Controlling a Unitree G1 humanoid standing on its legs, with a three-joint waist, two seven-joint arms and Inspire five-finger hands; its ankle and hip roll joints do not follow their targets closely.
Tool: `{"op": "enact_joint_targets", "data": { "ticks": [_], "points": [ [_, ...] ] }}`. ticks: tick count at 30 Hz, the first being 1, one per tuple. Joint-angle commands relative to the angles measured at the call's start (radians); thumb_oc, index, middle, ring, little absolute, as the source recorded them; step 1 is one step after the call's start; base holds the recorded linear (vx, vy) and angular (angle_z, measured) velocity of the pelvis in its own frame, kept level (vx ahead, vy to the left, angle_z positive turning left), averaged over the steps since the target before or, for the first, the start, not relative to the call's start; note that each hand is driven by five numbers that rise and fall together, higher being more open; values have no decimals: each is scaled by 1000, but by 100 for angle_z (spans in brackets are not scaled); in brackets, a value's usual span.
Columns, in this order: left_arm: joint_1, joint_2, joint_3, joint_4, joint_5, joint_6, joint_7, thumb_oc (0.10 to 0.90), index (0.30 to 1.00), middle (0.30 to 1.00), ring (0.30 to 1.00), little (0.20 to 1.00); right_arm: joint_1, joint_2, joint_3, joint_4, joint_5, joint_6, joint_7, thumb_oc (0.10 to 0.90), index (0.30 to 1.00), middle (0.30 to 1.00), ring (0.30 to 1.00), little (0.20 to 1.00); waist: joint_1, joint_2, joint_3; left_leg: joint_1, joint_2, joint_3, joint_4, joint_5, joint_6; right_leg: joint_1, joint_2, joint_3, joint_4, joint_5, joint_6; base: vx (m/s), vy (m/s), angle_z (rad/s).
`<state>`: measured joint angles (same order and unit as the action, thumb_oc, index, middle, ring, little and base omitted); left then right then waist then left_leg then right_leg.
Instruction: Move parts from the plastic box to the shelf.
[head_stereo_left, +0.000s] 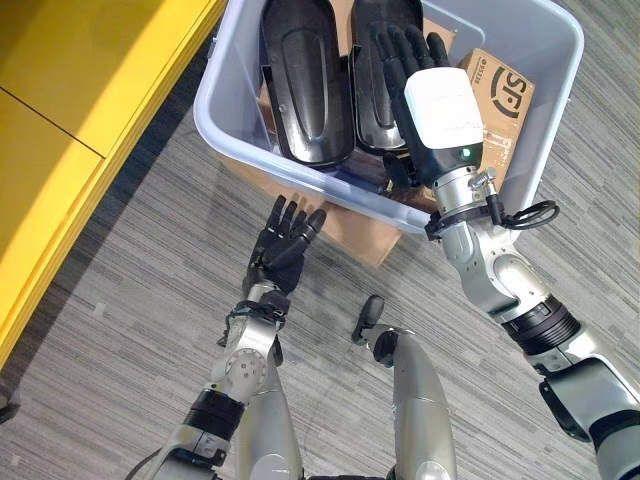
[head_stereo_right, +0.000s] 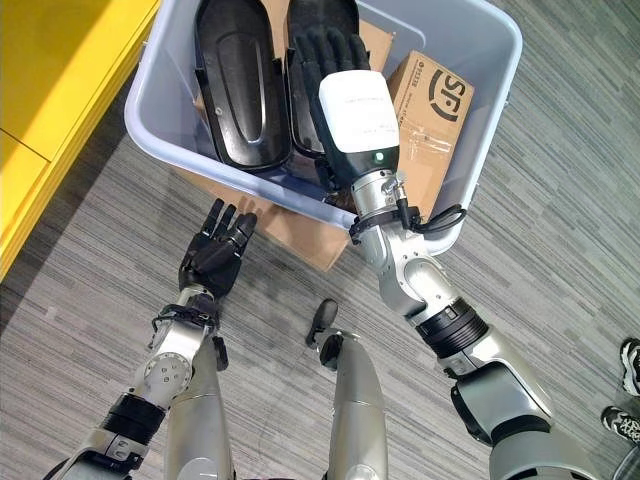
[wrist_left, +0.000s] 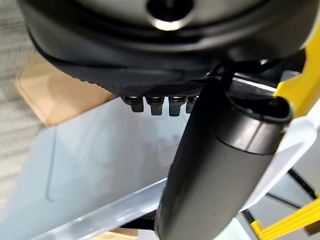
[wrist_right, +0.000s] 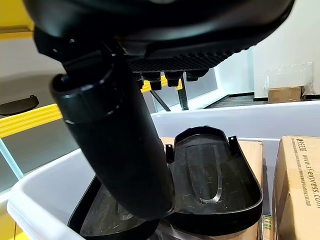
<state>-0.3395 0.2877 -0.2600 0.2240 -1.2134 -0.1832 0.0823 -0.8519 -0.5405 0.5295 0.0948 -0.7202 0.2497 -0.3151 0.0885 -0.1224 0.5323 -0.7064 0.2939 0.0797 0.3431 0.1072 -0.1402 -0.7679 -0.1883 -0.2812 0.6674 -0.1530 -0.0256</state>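
Both head eyes look steeply down, sharing the plastic box (head_stereo_left: 545, 120) at upper frame; wrist cameras peer close past each hand into it.

Bright even indoor light, soft shadows under the plastic box (head_stereo_left: 240, 120) on the floor (head_stereo_left: 120, 330), faint sheen on the black parts (head_stereo_left: 305, 80), wrist views blurred up close

A workshop: grey carpeted floor (head_stereo_left: 120, 340), yellow shelf (head_stereo_left: 70, 110), parts bin (head_stereo_left: 545, 60).
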Motion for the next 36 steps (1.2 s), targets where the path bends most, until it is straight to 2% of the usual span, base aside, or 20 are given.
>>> {"op": "enact_joint_targets", "data": {
  "ticks": [1,6,7,11,13,16,17,18,21,22,23,26,36],
  "points": [
    [-25,-68,-8,-118,-14,-85,17,900,1000,1000,1000,1000,-87,-41,-42,-78,9,-6,-91,900,1000,1000,1000,1000,-5,58,-12,9,3,36,66,-133,45,71,-5,28,-48,-15,112,0,0,0],
    [-32,-63,20,-111,35,-124,35,900,1000,1000,1000,1000,-83,-51,-43,-72,40,-10,-88,900,1000,1000,1000,1000,-6,56,-12,1,4,38,73,-135,47,64,-7,28,-42,-18,110,0,0,0],
    [-38,-57,25,-115,67,-153,45,900,1000,1000,1000,1000,-81,-53,-43,-67,55,-11,-88,900,1000,1000,1000,1000,-5,55,-12,0,5,39,75,-135,47,64,-9,26,-42,-18,110,0,0,0],
    [-54,-51,39,-127,85,-198,84,900,1000,1000,1000,1000,-66,-40,-41,-50,80,-15,-88,900,1000,1000,1000,1000,-2,55,-12,0,0,35,78,-138,46,66,-10,24,-41,-17,111,0,0,0],
    [-66,-50,46,-125,95,-211,94,900,1000,1000,1000,1000,-73,-36,-44,-46,82,-15,-87,900,1000,1000,1000,1000,0,56,-12,-22,3,41,70,-110,54,46,-8,15,-51,5,99,-52,-11,1],
    [-70,-51,63,-111,106,-248,141,900,1000,1000,1000,1000,-56,-16,-39,-39,82,-4,-79,900,1000,1000,1000,1000,1,57,-12,-26,0,39,73,-113,55,41,-9,14,-46,3,99,9,-3,1],
    [-61,-53,66,-108,112,-254,155,900,1000,1000,1000,1000,-43,-10,-35,-33,83,-2,-75,900,1000,1000,1000,1000,1,56,-12,-4,-4,32,82,-140,46,62,-12,22,-35,-21,110,0,0,0],
    [-70,-50,71,-110,122,-260,174,900,1000,1000,1000,1000,-50,-11,-36,-31,82,0,-73,900,1000,1000,1000,1000,3,56,-12,-26,-1,39,73,-114,55,42,-10,13,-44,1,99,0,0,0],
    [-53,-44,85,-98,179,-286,283,900,1000,1000,1000,1000,-33,6,-20,-3,93,10,-75,900,1000,1000,1000,1000,10,55,-12,-9,-6,26,83,-140,46,61,-13,16,-33,-22,110,33,-37,1],
    [-61,-42,89,-99,190,-292,299,900,1000,1000,1000,1000,-41,5,-21,1,94,10,-79,900,1000,1000,1000,1000,12,56,-12,-32,-3,32,74,-113,54,40,-11,7,-43,0,99,13,-36,1],
    [-43,-35,104,-86,190,-300,311,900,1000,1000,1000,1000,-30,16,-8,19,111,17,-83,900,1000,1000,1000,1000,16,56,-12,-13,-7,22,83,-140,44,59,-13,13,-32,-23,111,4,-35,1],
    [-28,-23,137,-66,224,-283,359,900,1000,1000,1000,1000,-27,24,2,54,120,11,-109,900,1000,1000,1000,1000,25,59,-12,-19,-8,18,80,-136,44,54,-16,8,-31,-24,109,22,-23,1],
    [-8,-19,169,-3,128,-256,220,900,1000,1000,1000,1000,-80,29,34,161,108,17,-184,900,1000,1000,1000,1000,43,79,-12,-32,-14,18,71,-127,44,32,-29,2,-25,-23,110,0,0,0]
  ]
}}
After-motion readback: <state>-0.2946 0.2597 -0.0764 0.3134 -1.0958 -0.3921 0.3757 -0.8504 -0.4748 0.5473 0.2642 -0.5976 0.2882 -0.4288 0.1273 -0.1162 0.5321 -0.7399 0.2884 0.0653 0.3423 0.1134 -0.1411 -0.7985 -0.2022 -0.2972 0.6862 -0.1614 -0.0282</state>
